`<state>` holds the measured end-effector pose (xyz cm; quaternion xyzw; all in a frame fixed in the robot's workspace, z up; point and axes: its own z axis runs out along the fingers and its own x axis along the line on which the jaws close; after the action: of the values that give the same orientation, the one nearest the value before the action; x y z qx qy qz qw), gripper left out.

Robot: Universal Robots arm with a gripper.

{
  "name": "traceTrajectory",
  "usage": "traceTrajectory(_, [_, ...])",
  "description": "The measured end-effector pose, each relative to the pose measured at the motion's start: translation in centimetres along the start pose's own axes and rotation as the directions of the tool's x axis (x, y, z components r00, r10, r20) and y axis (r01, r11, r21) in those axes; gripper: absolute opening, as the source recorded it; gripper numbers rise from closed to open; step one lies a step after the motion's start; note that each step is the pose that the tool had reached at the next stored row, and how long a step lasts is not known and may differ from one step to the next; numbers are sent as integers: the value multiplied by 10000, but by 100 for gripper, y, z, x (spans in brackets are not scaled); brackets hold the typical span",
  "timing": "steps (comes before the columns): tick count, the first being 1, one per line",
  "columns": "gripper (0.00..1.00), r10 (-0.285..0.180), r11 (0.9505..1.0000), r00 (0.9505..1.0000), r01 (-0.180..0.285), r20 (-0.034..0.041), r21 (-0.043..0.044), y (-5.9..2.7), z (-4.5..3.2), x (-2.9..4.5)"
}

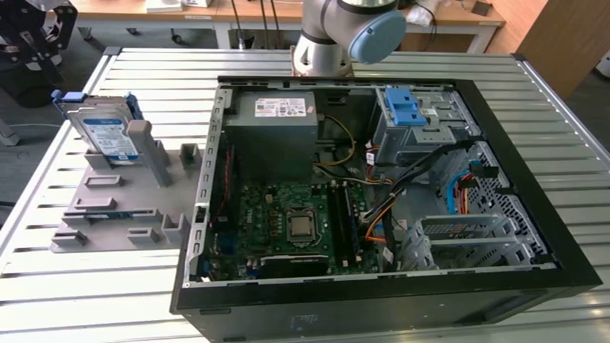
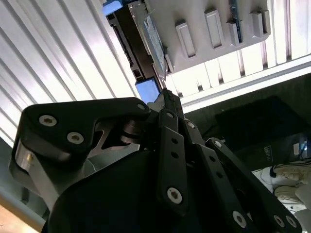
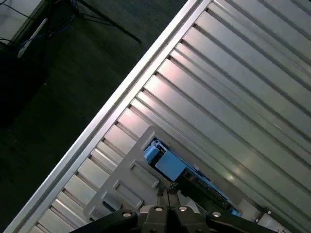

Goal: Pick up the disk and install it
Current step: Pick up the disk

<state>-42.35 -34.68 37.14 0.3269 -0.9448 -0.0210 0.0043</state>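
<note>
One thing first: where's the disk?

ME: The disk (image 1: 107,132) stands on edge in a slot of the grey holder (image 1: 124,214), by the table (image 1: 57,300) edge on the exterior view's left, well apart from the PC case (image 1: 381,304). It's upright w/ its blue bracket (image 3: 167,165) around it, prob. so the upper edge is free to take from above. Not picked up yet.

TECH: And your claw?

ME: My claw (image 3: 169,193) hangs near the disk's end of the holder. Tips are pressed together w/ nothing btwn them. In both wrist views they aim at the bracket's blue end but sit apart from it.

TECH: Rest of the table, moving right?

ME: The case lies on its side w/ the panel off, I'd guess so the inside can be reached from overhead. In it: grey PSU (image 1: 276,132) along the rim nearest my arm base (image 1: 329,43), green mainboard (image 1: 296,221) beside it. Then the metal cage (image 1: 443,118) w/ one blue latch (image 1: 407,116), at the case corner on the exterior view's right. Can't tell if a bay in it is free.
</note>
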Motion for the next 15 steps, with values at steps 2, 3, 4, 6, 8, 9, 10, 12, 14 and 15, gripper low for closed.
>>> traceTrajectory(2, [11, -364, 9993, 9993, 364, -15, -2, 0, 2, 0])
traceTrajectory(3, [11, -543, 9985, 9985, 543, -24, -3, 0, 3, 0])
traceTrajectory(4, [11, -723, 9974, 9974, 723, -31, -5, 0, 3, 0])
traceTrajectory(6, [11, -1091, 9940, 9940, 1091, -47, -8, 0, 5, 0])
traceTrajectory(8, [11, -1453, 9894, 9894, 1453, -62, -12, 0, 6, 0])
traceTrajectory(9, [11, -1631, 9866, 9866, 1631, -69, -15, 0, 7, 0])
traceTrajectory(10, [11, -1808, 9835, 9835, 1808, -76, -17, -1, 8, 0])
traceTrajectory(12, [11, -2161, 9764, 9763, 2160, -90, -22, 0, 9, 0])
traceTrajectory(14, [11, -2510, 9680, 9679, 2510, -105, -27, -1, 11, 0])
traceTrajectory(15, [11, -2683, 9633, 9633, 2683, -112, -30, -1, 12, 0])
